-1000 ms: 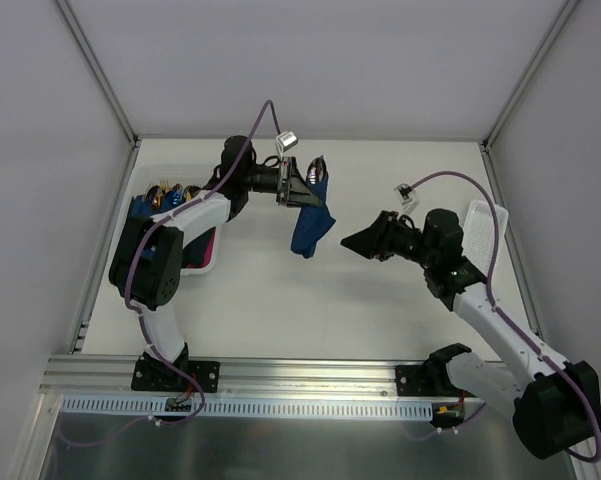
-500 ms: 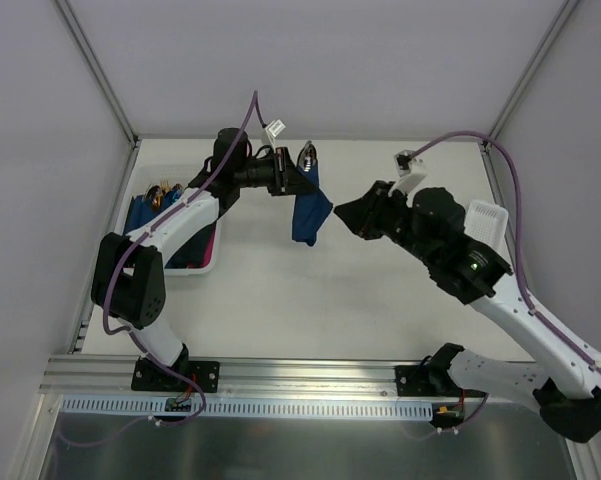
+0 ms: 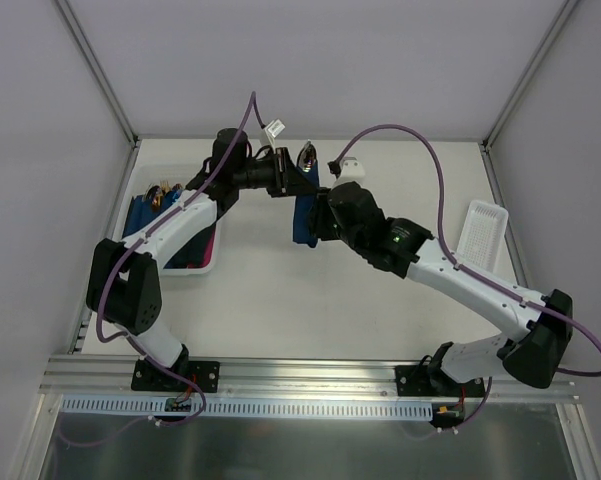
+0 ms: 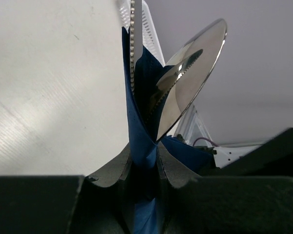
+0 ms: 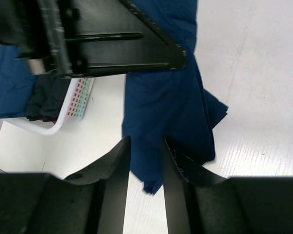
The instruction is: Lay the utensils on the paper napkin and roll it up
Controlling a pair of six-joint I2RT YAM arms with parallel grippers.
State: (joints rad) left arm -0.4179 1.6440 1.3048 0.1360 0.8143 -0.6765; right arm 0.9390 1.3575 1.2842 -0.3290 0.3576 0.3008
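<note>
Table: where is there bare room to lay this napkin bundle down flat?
Widest bare table lies in the near middle, between the white basket, the right arm and the near rail. A smaller patch sits back right, between napkin and white tray. Crowded mid-back, where both arms meet at the napkin.

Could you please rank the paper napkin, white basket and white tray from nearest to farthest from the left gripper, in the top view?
1. Paper napkin, clamped in the left gripper itself.
2. White basket, on the left side.
3. White tray, far over on the right.
</note>
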